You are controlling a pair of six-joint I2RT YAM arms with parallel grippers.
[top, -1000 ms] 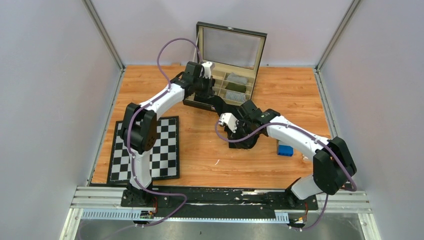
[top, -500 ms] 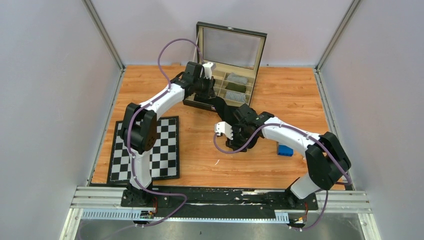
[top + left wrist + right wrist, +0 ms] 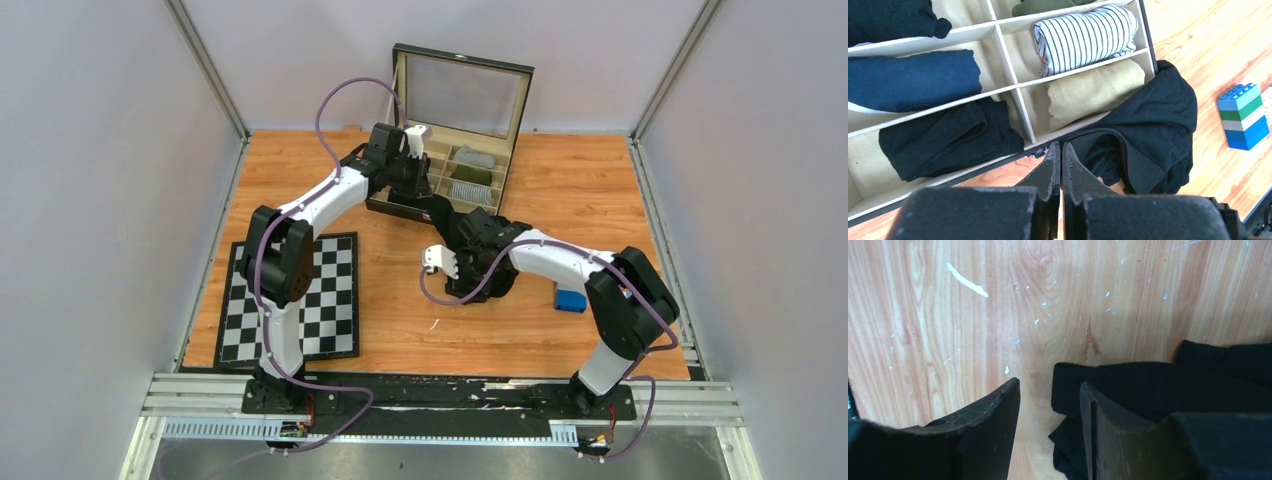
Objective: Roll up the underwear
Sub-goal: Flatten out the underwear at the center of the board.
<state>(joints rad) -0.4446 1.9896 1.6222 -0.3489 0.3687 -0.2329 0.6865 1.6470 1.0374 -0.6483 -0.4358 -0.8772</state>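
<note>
The black underwear (image 3: 449,222) lies crumpled on the wooden table, running from the box's front edge toward the right gripper. In the left wrist view the underwear (image 3: 1158,115) lies just right of the fingertips. My left gripper (image 3: 1058,146) is shut, and its tips seem to pinch the end of the waistband at the box's front edge; it also shows in the top view (image 3: 424,196). My right gripper (image 3: 1049,385) is open low over the table, with the underwear's folded near edge (image 3: 1128,385) partly between its fingers; it also shows in the top view (image 3: 468,282).
An open compartment box (image 3: 1008,55) holds rolled dark, striped and beige garments; its lid (image 3: 465,95) stands upright at the back. A blue toy-brick block (image 3: 570,299) sits right of the right gripper. A checkerboard mat (image 3: 300,300) lies at the front left.
My right gripper has moved down toward the table and its arm has folded in closer over the underwear. The left arm has not moved.
</note>
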